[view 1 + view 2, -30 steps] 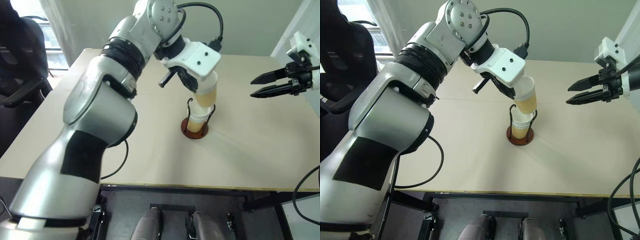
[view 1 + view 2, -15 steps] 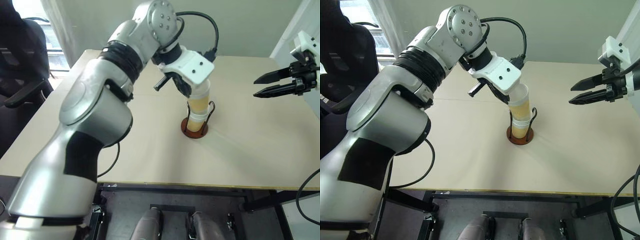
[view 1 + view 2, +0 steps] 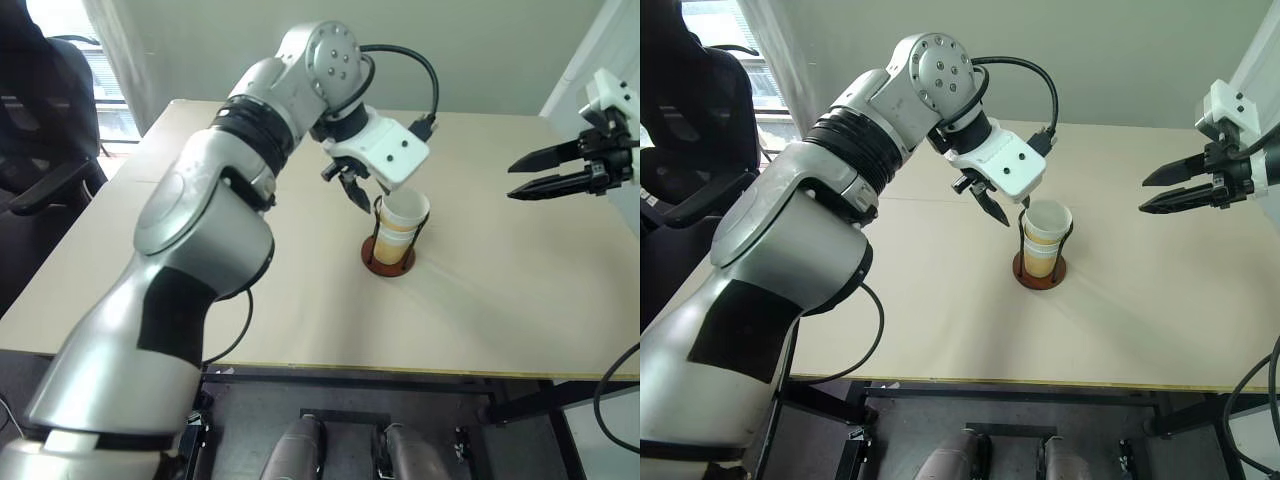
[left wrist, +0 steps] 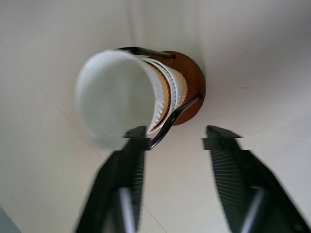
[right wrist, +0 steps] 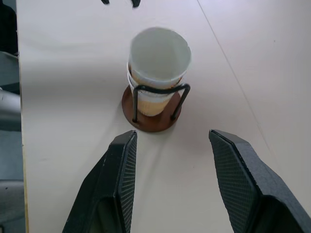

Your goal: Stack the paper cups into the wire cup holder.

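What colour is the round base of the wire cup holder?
Reddish-brown; the base shows best in the right wrist view.

Up top, the two head eyes look forward and down over the table (image 3: 520, 320) from the near edge, wide enough to take in both arms; the right eye sits a touch to the side, so everything slides slightly across between them. The left wrist camera hangs steeply over the paper cups (image 4: 116, 97), very near, staring almost straight into the top cup's mouth, its own left gripper (image 4: 176, 141) framing the bottom. The right wrist camera stands farther off, angled down across the tabletop past the right gripper (image 5: 171, 141) at the wire cup holder (image 5: 154, 115). All four views share that stacked holder at mid-table.
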